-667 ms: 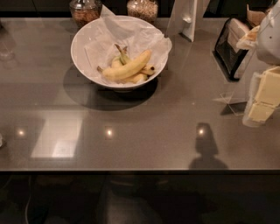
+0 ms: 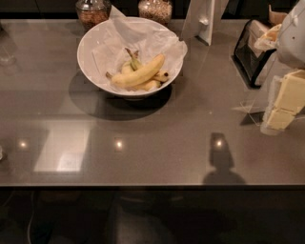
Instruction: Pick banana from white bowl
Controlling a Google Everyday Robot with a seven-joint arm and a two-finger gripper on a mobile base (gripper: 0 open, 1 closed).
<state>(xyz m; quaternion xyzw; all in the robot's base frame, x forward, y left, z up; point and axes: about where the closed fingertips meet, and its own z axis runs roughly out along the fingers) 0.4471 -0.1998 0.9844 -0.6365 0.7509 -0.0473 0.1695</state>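
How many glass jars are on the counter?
2. The left jar sits behind the white bowl's left rim, the right jar behind its right rim, both cropped by the top edge. Others may be hidden. The gripper is at the right edge.

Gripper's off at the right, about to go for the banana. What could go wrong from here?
1. The bananas lie bunched and touching in the bowl, so a grasp may catch two.
2. Crumpled paper stands above the rim on the side toward the gripper, at the right edge; it could snag or lift out.
3. Two jars stand close behind the bowl; overshoot might knock them.
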